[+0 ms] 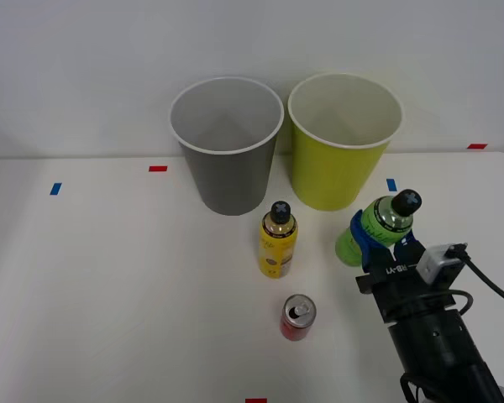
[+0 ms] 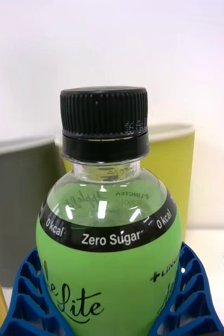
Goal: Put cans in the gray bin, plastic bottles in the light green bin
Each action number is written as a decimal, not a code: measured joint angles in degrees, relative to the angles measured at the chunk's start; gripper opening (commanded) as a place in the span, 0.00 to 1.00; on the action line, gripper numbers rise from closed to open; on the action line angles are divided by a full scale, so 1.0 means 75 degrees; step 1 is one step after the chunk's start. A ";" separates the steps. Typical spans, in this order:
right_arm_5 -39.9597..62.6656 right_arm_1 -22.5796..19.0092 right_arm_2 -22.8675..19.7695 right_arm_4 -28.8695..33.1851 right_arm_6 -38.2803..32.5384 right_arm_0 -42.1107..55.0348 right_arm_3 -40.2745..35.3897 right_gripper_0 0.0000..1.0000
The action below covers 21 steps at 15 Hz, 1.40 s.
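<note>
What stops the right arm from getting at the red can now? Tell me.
Probably nothing in its path, though its right gripper is full, shut on the green bottle. The red can stands apart from the yellow bottle, open table around it.

Right arm (image 1: pixel 433 336) came in from the lower right of the front view, dark and cylindrical, angled up and toward the robot's left; a small white box (image 1: pixel 438 262) with a black cable sat on top of the wrist; right gripper (image 1: pixel 378 239) at the arm's tip, its blue ribbed fingers (image 2: pixel 193 294) closed around the green bottle (image 2: pixel 109 252), one on each side of its middle, holding it upright.
</note>
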 measured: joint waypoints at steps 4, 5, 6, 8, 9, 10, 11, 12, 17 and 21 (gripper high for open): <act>0.0968 -0.0204 -0.0097 -0.0192 -0.0622 0.0470 -0.1748 0.00; 0.1331 -0.0201 -0.0146 -0.0225 -0.0899 0.0463 -0.2117 0.00; 0.1621 -0.0181 -0.0217 -0.0255 -0.1125 0.0390 -0.2449 0.00; 0.1854 -0.0123 -0.0350 -0.0309 -0.1607 0.0138 -0.2750 0.00; 0.1866 -0.0096 -0.0400 -0.0324 -0.1831 -0.0063 -0.2783 0.00; 0.1873 -0.0062 -0.0430 -0.0334 -0.1960 -0.0282 -0.2794 0.00; 0.1912 -0.0005 -0.0452 -0.0367 -0.2030 -0.0521 -0.2802 0.00; 0.2087 0.0061 -0.0484 -0.0401 -0.2069 -0.0748 -0.2829 0.00; 0.4642 0.0483 -0.1006 -0.0423 -0.2079 -0.2606 -0.3011 0.00; 0.6656 0.0828 -0.1642 -0.0429 -0.2050 -0.4087 -0.2900 0.00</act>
